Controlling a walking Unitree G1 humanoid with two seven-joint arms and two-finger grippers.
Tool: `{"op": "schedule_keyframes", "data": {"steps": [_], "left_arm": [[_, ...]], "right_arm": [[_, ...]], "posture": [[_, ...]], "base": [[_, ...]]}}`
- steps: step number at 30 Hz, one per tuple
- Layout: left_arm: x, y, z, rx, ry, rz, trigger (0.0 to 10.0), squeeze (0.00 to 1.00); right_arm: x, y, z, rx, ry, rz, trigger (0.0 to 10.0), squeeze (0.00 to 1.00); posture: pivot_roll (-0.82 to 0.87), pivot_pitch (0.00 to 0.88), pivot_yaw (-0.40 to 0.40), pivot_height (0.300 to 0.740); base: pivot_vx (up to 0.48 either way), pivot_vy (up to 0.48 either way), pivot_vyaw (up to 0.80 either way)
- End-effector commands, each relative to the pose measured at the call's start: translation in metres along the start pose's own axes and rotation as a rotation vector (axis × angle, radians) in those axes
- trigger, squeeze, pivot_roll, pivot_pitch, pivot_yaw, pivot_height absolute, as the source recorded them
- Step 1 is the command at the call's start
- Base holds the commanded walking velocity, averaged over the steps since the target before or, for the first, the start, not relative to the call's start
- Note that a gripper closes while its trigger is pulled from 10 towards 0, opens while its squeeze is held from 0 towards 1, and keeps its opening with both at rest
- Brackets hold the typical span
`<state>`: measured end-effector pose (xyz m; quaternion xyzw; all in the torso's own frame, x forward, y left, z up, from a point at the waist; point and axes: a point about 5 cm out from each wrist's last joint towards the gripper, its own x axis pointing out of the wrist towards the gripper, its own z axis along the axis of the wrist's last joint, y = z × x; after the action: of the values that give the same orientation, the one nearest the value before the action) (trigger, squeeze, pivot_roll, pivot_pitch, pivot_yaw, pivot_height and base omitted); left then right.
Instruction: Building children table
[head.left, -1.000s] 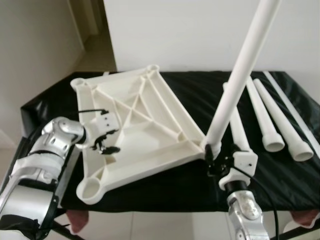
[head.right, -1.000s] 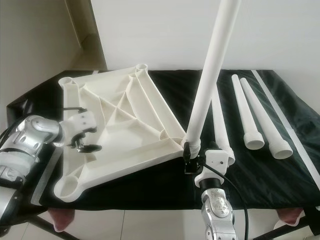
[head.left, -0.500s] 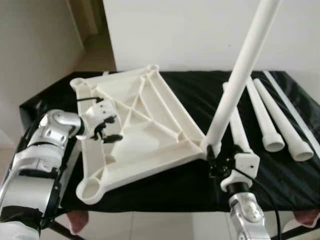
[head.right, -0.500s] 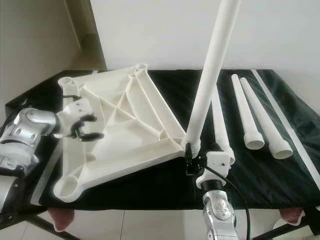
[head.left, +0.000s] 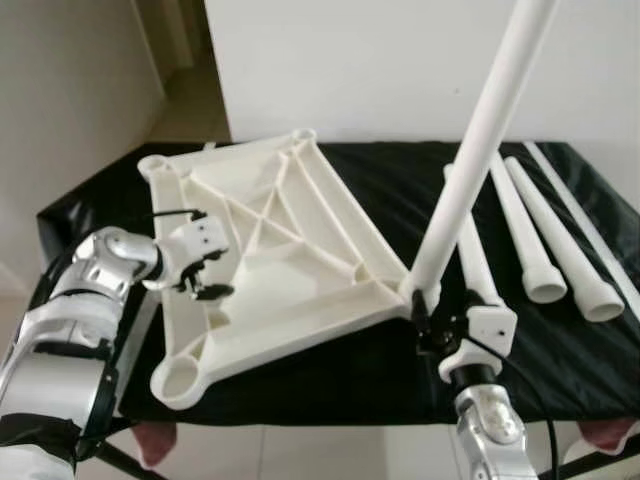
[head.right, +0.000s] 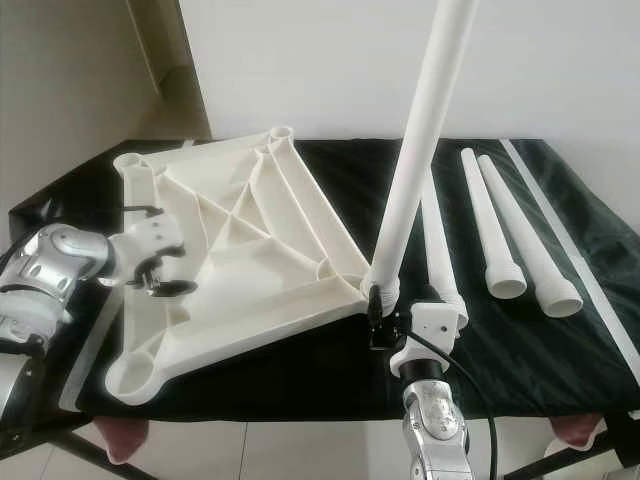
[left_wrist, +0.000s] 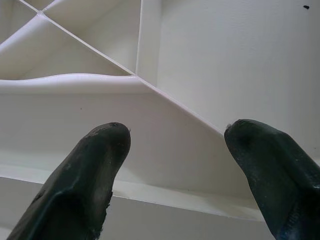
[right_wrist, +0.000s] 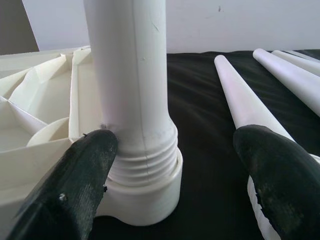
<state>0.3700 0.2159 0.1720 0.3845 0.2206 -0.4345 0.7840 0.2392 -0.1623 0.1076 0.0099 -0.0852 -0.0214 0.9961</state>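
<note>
Lying ribs-up at centre-left of the frame on the black desk (head.left: 380, 180), the white tabletop (head.left: 270, 255) carries one upright leg (head.left: 470, 165) in its near-right corner socket; the right claw (right_wrist: 170, 175) is spread beside that leg's threaded base; the left claw (left_wrist: 175, 150), spread, hovers over the tabletop's ribs; three loose legs (head.right: 510, 235) lie at right.

A cream-white ribbed tabletop (head.left: 290, 250) and plain white legs (head.left: 530, 225) lie on a glossy black cloth (head.left: 400, 180); silver arms end in black fingers (left_wrist: 90, 170), against a pale wall (head.left: 380, 60).
</note>
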Motion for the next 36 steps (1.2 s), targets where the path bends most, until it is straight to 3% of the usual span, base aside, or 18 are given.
{"op": "schedule_keyframes", "data": {"steps": [1, 3, 5, 8, 13, 16, 19, 20, 25, 28, 29, 32, 35, 36], "left_arm": [[-0.011, 0.026, -0.017, -0.012, 0.08, 0.617, 10.0, 0.0], [-0.014, 0.027, -0.019, -0.003, 0.09, 0.629, 10.0, 0.0], [-0.021, 0.031, -0.021, -0.072, 0.058, 0.654, 10.0, 0.0], [-0.028, 0.037, -0.022, -0.106, 0.043, 0.692, 10.0, 0.0], [-0.032, 0.037, -0.027, -0.072, 0.085, 0.696, 10.0, 0.0], [-0.026, 0.03, -0.031, -0.049, 0.104, 0.663, 10.0, 0.0], [-0.025, 0.029, -0.033, -0.081, 0.093, 0.676, 10.0, 0.0], [-0.022, 0.025, -0.035, -0.042, 0.116, 0.64, 10.0, 0.0], [-0.016, 0.021, -0.032, -0.025, 0.1, 0.589, 10.0, 0.0], [0.002, 0.008, -0.018, 0.009, 0.015, 0.477, 10.0, 0.0], [0.002, 0.008, -0.018, 0.009, 0.015, 0.477, 10.0, 0.0], [0.022, -0.013, 0.002, 0.075, -0.073, 0.307, 10.0, 0.0], [0.035, -0.044, 0.014, 0.147, -0.123, 0.037, 10.0, 0.0], [0.035, -0.044, 0.014, 0.147, -0.123, 0.037, 10.0, 0.0]], "right_arm": [[-0.003, -0.004, -0.003, -0.006, 0.017, -0.013, 10.0, 0.0], [-0.003, -0.003, -0.003, -0.005, 0.016, -0.01, 10.0, 0.0], [-0.003, -0.003, -0.003, -0.002, 0.015, -0.008, 10.0, 0.0], [-0.003, -0.002, -0.003, 0.0, 0.016, -0.007, 10.0, 0.0], [-0.002, -0.002, -0.003, 0.003, 0.017, -0.002, 10.0, 0.0], [0.0, -0.001, -0.003, 0.004, 0.015, 0.004, 10.0, 0.0], [0.002, -0.001, -0.001, 0.003, 0.011, 0.006, 10.0, 0.0], [0.005, -0.001, 0.0, 0.003, 0.004, 0.016, 10.0, 0.0], [0.007, -0.001, 0.001, 0.0, 0.0, 0.024, 10.0, 0.0], [0.018, 0.0, 0.003, -0.006, 0.003, 0.066, 10.0, 0.0], [0.018, 0.0, 0.003, -0.006, 0.003, 0.066, 10.0, 0.0], [0.033, 0.003, 0.003, -0.012, 0.024, 0.141, 10.0, 0.0], [0.051, 0.004, 0.008, -0.024, 0.017, 0.191, 10.0, 0.0], [0.051, 0.004, 0.008, -0.024, 0.017, 0.191, 10.0, 0.0]], "posture": [[-0.05, 0.0, 0.021, 0.74], [-0.05, 0.0, 0.021, 0.74], [-0.05, 0.0, 0.021, 0.74], [-0.05, 0.0, 0.021, 0.74], [-0.04, 0.0, 0.017, 0.74], [-0.04, 0.0, 0.015, 0.74], [-0.04, 0.0, 0.014, 0.74], [-0.04, 0.0, 0.017, 0.74], [-0.03, 0.0, 0.018, 0.74], [-0.03, 0.0, 0.021, 0.74], [-0.03, 0.0, 0.021, 0.74], [-0.04, 0.0, 0.025, 0.74], [-0.03, 0.0, 0.025, 0.74], [-0.03, 0.0, 0.025, 0.74]], "base": [[0.0, 0.0, 0.0], [0.0, 0.0, 0.0], [0.0, 0.0, 0.0], [0.0, 0.0, 0.0], [0.0, 0.0, 0.0], [0.0, 0.0, 0.0], [0.0, 0.0, 0.0], [0.0, 0.0, 0.0], [0.0, 0.0, 0.0], [0.0, 0.0, 0.0], [0.0, 0.0, 0.0], [0.0, 0.0, 0.0], [0.0, 0.0, 0.0], [0.0, 0.0, 0.0]]}}
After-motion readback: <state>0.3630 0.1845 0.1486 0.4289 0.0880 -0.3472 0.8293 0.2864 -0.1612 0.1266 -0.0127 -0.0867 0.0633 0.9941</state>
